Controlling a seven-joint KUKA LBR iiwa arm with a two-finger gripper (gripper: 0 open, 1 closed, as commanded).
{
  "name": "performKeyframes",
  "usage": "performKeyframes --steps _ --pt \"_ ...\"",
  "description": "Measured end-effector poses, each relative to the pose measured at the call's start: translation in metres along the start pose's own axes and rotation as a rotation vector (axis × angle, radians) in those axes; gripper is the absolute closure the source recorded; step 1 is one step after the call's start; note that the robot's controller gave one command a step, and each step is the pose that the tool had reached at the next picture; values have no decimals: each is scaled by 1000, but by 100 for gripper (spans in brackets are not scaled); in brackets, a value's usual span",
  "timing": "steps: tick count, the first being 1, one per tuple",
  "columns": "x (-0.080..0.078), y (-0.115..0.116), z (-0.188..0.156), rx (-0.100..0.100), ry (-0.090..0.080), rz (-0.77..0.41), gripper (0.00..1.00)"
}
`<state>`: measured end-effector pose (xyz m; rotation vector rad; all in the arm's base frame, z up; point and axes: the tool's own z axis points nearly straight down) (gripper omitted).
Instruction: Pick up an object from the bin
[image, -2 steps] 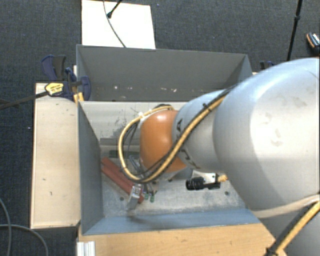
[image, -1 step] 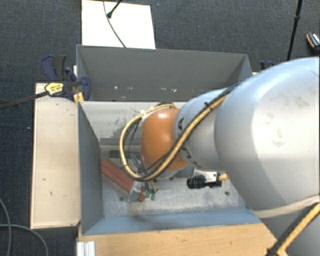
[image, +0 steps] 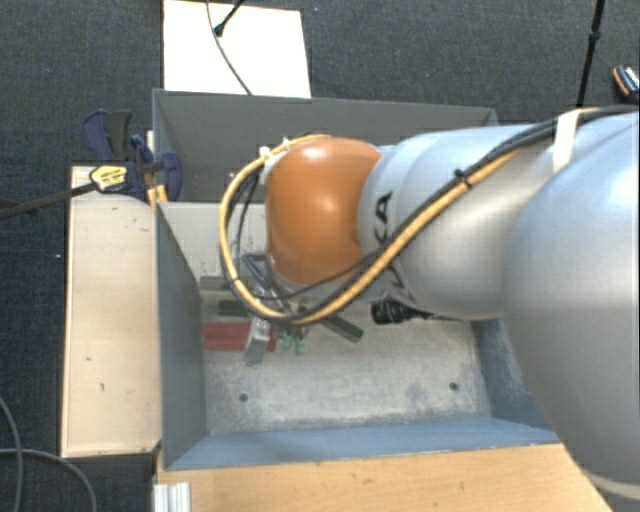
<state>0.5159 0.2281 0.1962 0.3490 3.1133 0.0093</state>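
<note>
My gripper (image: 259, 342) reaches down at the left side of the bin floor, mostly hidden under the arm's wrist. Its tip is right beside a red rectangular block (image: 224, 335) lying near the left wall; I cannot tell whether they touch. A small green piece (image: 292, 344) lies just right of the tip. A dark green bar (image: 343, 327) lies slanted a little further right.
A black cylindrical thing (image: 391, 313) lies under the arm near the bin's middle. A grey flat piece (image: 214, 284) rests against the left wall behind the red block. The arm and its orange cover hide the back half of the bin.
</note>
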Motion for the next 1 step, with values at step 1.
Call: performKeyframes --steps 1 --pt "-30 -30 -111 2 0 -280 100"
